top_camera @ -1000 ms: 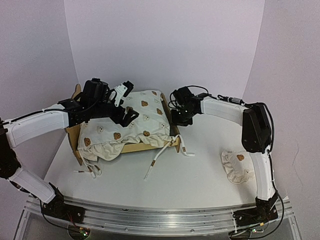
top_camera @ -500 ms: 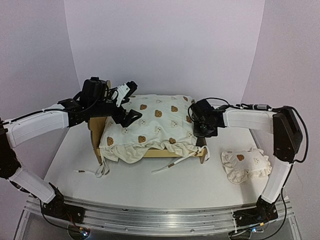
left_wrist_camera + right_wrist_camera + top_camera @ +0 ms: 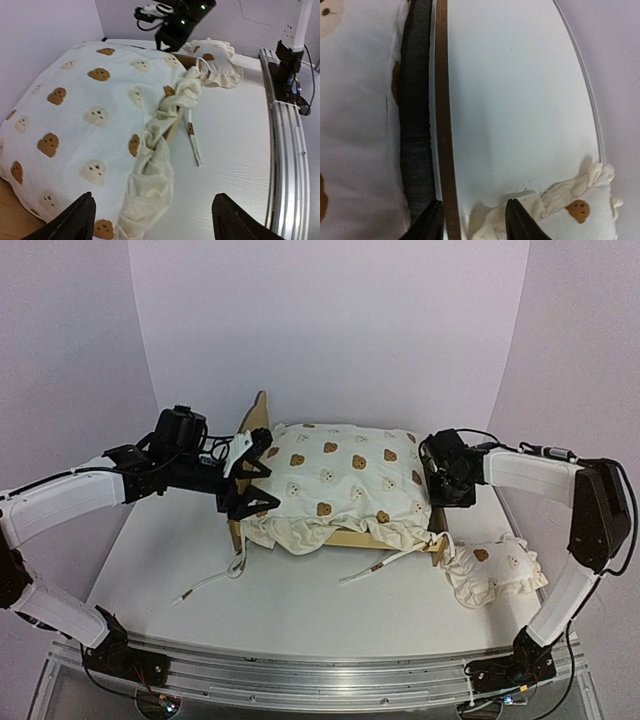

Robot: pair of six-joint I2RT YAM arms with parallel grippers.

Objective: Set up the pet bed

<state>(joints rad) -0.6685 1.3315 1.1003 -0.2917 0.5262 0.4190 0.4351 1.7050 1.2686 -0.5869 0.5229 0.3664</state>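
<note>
Presumably light, stiff plywood: pet bed point(image 3: 257, 412) sat at centre of bench point(image 3: 300, 610), eared end toward 9 o'clock, soft cushion point(image 3: 340, 470) slumped over it; left gripper point(image 3: 258, 472) spread wide above cushion's 9 o'clock end; right gripper point(image 3: 474, 220) apart, straddling 3 o'clock foot rail point(image 3: 442, 100), likely best hold, though thin.

No text, number or brand can be read, not on the pet bed point(image 3: 258, 412), nor on the cushion point(image 3: 340, 475) and pillow point(image 3: 497, 565), which carry only bear-face prints.
</note>
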